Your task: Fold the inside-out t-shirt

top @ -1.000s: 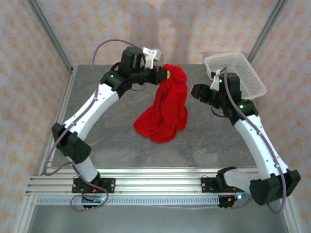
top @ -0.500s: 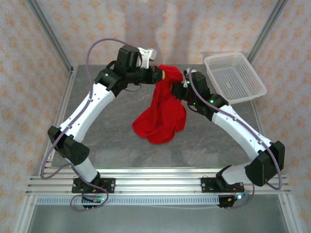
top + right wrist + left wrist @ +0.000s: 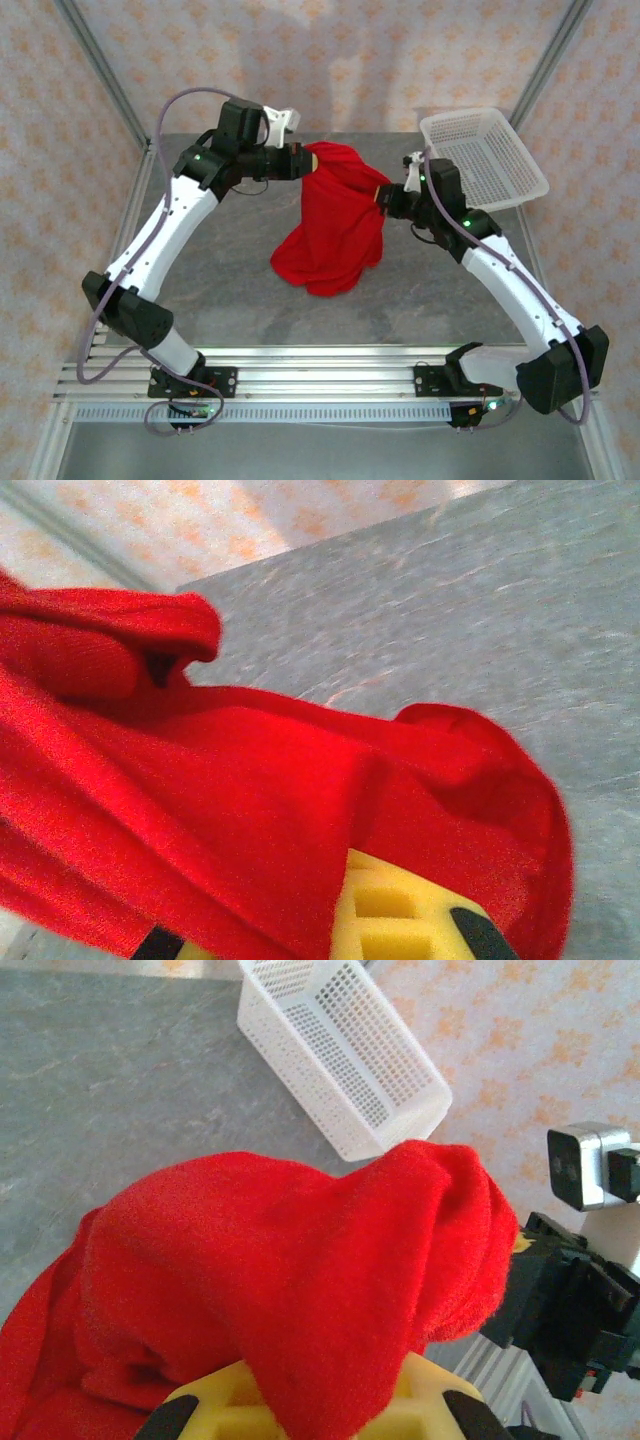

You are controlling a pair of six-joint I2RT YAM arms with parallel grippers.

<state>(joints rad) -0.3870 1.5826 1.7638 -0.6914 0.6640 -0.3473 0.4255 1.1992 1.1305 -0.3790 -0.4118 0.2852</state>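
- A red t-shirt (image 3: 335, 215) hangs over the middle of the grey bench (image 3: 220, 270). Its top edge is stretched between two robot arms and its lower part is heaped on the surface.
- Bare bench lies left of the shirt and along the near side.
- A white mesh basket (image 3: 485, 158) sits at the far right corner, apart from the shirt.
- The left arm (image 3: 165, 225) arches toward the far side, wrist turned right. The left fingers (image 3: 215, 1415) are clamped on the shirt's upper left.
- The right arm (image 3: 510, 280) leans in toward the centre, wrist pointing left. The right fingers (image 3: 390, 915) are clamped on the shirt's upper right.
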